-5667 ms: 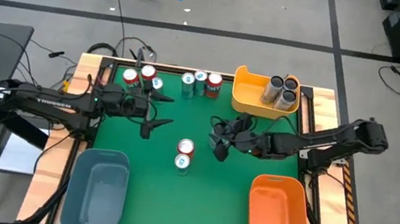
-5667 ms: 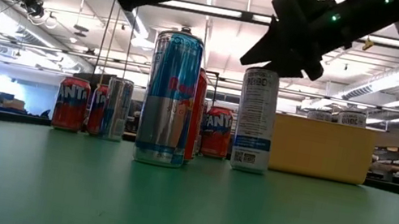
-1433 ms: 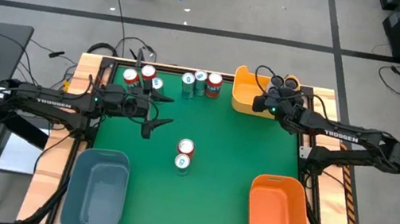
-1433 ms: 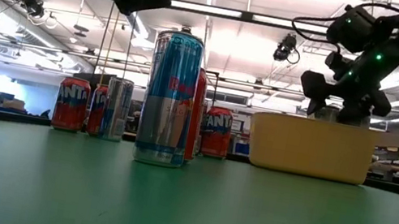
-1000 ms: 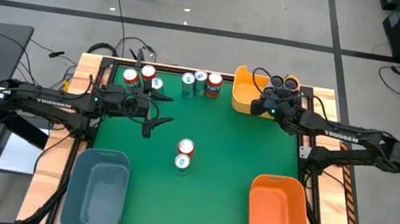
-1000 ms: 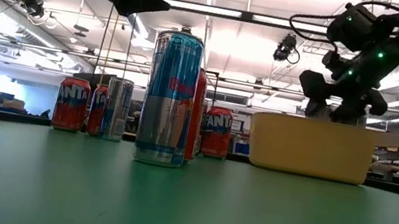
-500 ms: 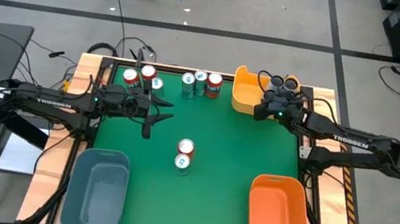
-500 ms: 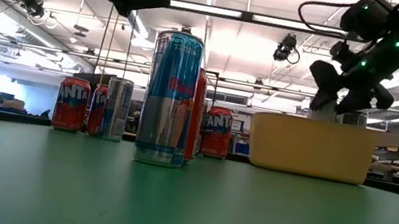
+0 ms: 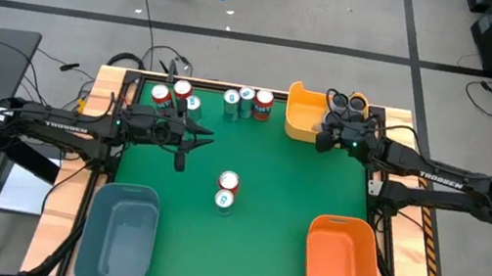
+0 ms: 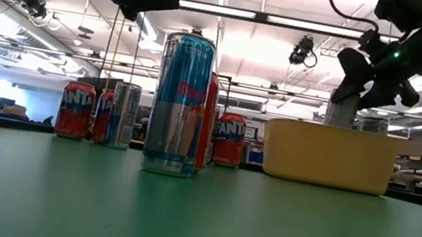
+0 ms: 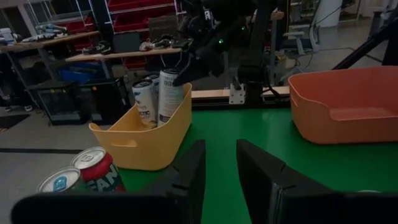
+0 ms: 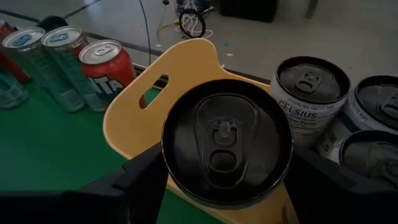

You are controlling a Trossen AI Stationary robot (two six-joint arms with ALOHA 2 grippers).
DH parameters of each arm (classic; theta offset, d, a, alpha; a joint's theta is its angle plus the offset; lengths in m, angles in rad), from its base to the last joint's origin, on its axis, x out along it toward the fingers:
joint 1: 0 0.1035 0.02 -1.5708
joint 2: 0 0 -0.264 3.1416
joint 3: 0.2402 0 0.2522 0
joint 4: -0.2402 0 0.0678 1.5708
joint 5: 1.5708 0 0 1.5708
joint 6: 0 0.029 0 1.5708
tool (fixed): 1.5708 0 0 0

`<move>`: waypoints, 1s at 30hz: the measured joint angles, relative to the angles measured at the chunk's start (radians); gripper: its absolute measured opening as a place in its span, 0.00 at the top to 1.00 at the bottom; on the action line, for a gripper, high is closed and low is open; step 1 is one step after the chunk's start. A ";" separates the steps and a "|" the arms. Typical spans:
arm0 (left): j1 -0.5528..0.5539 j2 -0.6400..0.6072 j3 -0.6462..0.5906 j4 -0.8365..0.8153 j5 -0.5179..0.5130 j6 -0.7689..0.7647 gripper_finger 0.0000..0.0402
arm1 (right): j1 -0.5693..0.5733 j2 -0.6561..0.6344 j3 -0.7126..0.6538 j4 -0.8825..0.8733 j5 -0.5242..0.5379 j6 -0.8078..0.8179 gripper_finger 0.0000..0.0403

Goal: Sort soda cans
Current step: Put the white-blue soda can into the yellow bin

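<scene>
Soda cans (image 9: pixel 226 191) mid-table, yellow bin (image 9: pixel 307 118) behind, orange bin (image 9: pixel 342 268) right.

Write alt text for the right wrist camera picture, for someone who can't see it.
A dark-topped metal can fills the centre between the right gripper's two dark fingers, over a yellow plastic bin that holds three more dark-topped cans. Beyond the bin, a red can and two teal cans stand on the green table.
</scene>
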 joint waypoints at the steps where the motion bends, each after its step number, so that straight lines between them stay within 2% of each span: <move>1: 0.000 0.000 0.000 0.000 0.000 0.000 0.77 | -0.006 0.004 0.000 0.001 0.000 0.003 0.31; 12: 0.000 0.000 0.000 -0.006 0.000 0.000 0.77 | -0.086 0.098 0.000 -0.001 -0.038 0.111 0.35; 22: 0.000 0.000 0.000 -0.035 0.000 -0.003 0.77 | -0.123 0.121 0.001 0.005 -0.128 0.147 0.16; 30: 0.000 0.000 0.000 -0.034 0.000 -0.002 0.77 | -0.127 0.122 0.001 0.000 -0.139 0.129 0.03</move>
